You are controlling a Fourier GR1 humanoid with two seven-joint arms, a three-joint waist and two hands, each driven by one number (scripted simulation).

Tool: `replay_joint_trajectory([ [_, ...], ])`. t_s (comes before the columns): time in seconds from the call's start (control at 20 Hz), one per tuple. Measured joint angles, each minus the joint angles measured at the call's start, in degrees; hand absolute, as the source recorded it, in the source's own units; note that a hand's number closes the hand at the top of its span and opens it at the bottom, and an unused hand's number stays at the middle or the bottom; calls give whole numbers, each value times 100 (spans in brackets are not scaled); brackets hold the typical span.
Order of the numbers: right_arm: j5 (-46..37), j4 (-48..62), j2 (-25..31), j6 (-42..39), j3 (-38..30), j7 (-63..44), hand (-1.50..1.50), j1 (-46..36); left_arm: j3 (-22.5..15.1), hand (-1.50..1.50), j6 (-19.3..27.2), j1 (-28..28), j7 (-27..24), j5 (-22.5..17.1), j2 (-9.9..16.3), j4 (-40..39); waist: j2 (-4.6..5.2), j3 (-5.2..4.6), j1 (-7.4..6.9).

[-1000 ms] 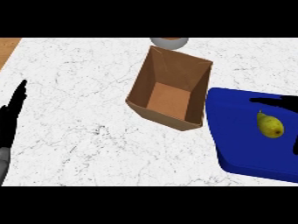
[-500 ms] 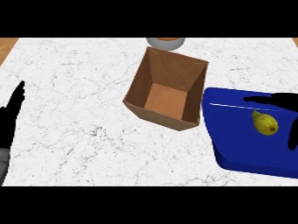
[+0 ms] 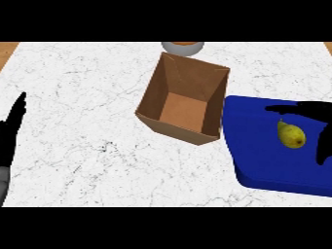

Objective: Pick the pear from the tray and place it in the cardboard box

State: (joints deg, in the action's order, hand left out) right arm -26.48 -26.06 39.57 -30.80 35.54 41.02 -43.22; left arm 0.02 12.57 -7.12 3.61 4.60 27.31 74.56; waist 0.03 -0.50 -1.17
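The right hand (image 3: 325,116) is seen at the right edge of the head view, spread open over the tray (image 3: 262,165). Nothing is held by it. Its fingers (image 3: 290,110) are stretched out just past the top of the pear (image 3: 291,134), and its thumb (image 3: 326,146) hangs down on the pear's right side. The pear lies on the tray in the gap between them. Whether it is touched cannot be told.

The box (image 3: 185,99) stands to the left of this hand, just beside the tray, with its open top facing up. A bowl (image 3: 182,46) is half seen beyond the box.

The left hand (image 3: 2,141) is rested, open, far off at the left edge.

Some things could go wrong. The pear is round, so it could be bumped and rolled away if the hand is closed too soon. The box could be knocked over if the pear is not lifted high enough over its wall.
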Motion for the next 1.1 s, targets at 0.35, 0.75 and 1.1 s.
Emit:
replay_joint_trajectory([
  [0.35, 101, -237, -60, -54, 141, -26, -150, 3, 59, 0, -30, 72, -25, 33, -26, 32, 5, 35, 35],
  [0.75, -94, -352, -184, -75, 374, -406, -150, 141, 199, 0, -101, 226, -114, 42, -46, 107, -24, 12, 51],
  [1.1, -156, -317, -332, 532, 94, -398, 150, 290, 269, 0, -166, 172, -35, 123, -81, 125, -73, -37, 82],
])
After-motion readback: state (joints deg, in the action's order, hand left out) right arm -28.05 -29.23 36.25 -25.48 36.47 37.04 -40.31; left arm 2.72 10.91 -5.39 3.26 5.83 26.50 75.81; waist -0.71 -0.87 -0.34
